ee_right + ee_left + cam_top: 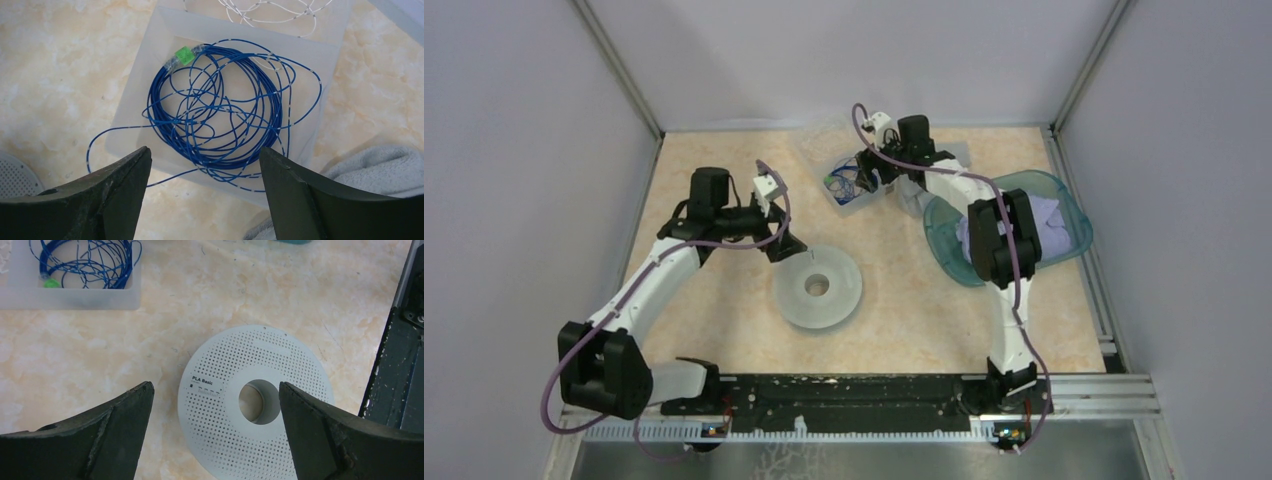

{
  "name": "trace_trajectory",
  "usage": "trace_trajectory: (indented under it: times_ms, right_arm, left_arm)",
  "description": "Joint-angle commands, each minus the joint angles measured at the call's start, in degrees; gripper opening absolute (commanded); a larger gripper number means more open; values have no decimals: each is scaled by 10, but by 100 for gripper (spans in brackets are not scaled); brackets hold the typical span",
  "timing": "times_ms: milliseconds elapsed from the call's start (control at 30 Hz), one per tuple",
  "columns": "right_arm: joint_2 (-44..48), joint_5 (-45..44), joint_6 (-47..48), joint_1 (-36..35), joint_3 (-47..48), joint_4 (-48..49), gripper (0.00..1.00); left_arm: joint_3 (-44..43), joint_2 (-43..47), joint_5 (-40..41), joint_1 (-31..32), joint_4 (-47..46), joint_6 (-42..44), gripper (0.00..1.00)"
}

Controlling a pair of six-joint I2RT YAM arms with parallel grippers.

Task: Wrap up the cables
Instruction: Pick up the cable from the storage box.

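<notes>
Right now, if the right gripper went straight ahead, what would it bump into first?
Probably the coiled blue wire in the clear tray, straight ahead of the right gripper; depth is unclear.

Wrist cams chop off a lot. In the left one the spool loses its bottom to the frame edge, its right side sits behind a finger of the left gripper, and the tray of blue wire is cropped at the top and left. In the right one the white wire runs off the top, and the grey towel is cut by the right edge and partly behind a finger of the right gripper. From above, the right arm covers part of the teal bin, and the blue wire is too small to follow.
</notes>
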State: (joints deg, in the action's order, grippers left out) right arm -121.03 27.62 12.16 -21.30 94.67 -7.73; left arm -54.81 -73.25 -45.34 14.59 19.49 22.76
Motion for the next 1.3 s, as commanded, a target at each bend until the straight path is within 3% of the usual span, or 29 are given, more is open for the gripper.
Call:
trace_trajectory:
  times_ms: [0, 300, 667, 833, 1267]
  right_arm:
    - [-37, 16, 22, -10, 66, -17, 77]
    - [-109, 10, 28, -21, 161, -74, 56]
    - [-74, 12, 10, -21, 229, -123, 12]
    - [-23, 9, 1, -21, 247, -142, 6]
    - [103, -41, -4, -21, 374, -220, 2]
  left_arm:
    - [5, 18, -31, -10, -33, -18, 100]
    - [10, 22, -32, -16, -29, -16, 100]
    - [23, 40, -28, -22, -45, -16, 100]
    - [24, 44, -25, -24, -51, -16, 100]
    - [33, 64, 47, -25, -95, -41, 100]
